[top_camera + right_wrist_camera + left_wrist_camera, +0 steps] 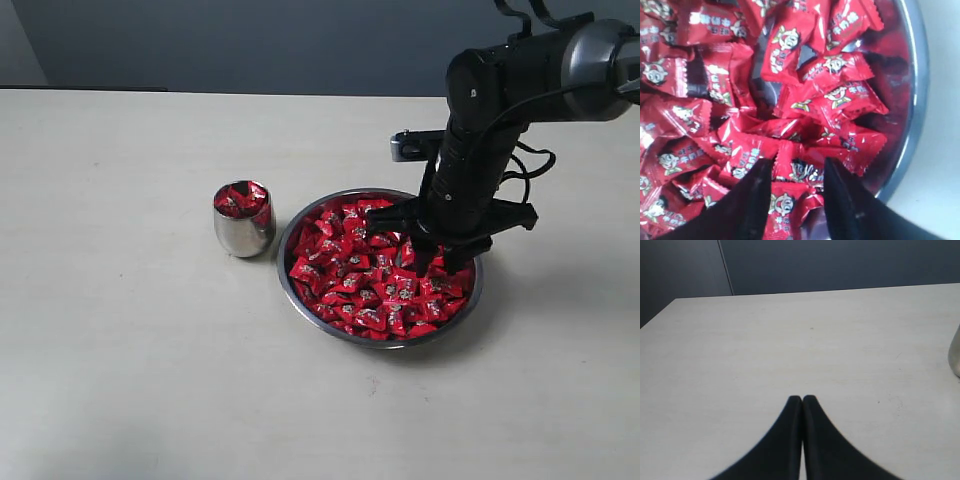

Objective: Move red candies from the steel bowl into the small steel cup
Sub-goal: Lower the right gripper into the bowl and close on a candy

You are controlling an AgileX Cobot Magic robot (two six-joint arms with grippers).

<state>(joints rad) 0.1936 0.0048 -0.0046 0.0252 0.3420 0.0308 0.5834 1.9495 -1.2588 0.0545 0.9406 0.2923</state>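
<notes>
The steel bowl (283,262) sits mid-table, heaped with red candies (350,275). To its left stands the small steel cup (243,235), with a few red candies showing at its mouth. My right gripper (432,260) is above the right side of the bowl. In the right wrist view its jaws stand open (798,161) with the tips still above the red candies (790,45); one candy lies beneath them, unsqueezed, near the bowl's rim (920,100). My left gripper (801,397) is shut and empty over bare table, with the cup's edge (955,355) at the side.
The light table (120,380) stretches around the bowl and cup. A dark wall runs behind the table's far edge. The right arm (500,110) reaches in from the upper right over the bowl.
</notes>
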